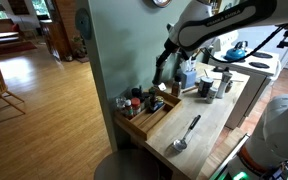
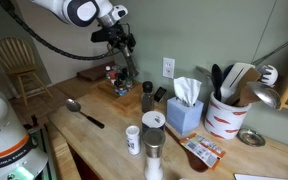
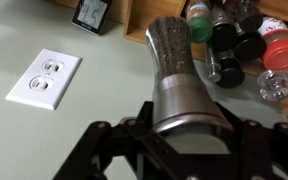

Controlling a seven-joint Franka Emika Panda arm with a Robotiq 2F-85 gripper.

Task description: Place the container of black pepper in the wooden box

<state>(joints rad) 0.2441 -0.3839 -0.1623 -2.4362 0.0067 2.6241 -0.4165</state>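
Note:
In the wrist view my gripper (image 3: 184,140) is shut on the container of black pepper (image 3: 174,60), a shaker with a steel top and a clear lower body full of dark grains. I hold it up in front of the green wall. The wooden box (image 1: 160,117) lies on the counter against the wall and holds several bottles with red and dark caps (image 3: 269,50). In both exterior views the gripper (image 1: 162,75) (image 2: 125,60) hangs just above the box (image 2: 92,75), at the end near the bottles. The shaker is hard to make out in those views.
A metal ladle (image 1: 185,134) (image 2: 84,111) lies on the counter. A second greyish shaker (image 2: 147,97), a tissue box (image 2: 185,110), a utensil crock (image 2: 225,116) and white-capped jars (image 2: 153,135) stand nearby. A wall outlet (image 3: 44,78) is on the wall, and a small black clock (image 3: 90,13) is on the counter against the wall.

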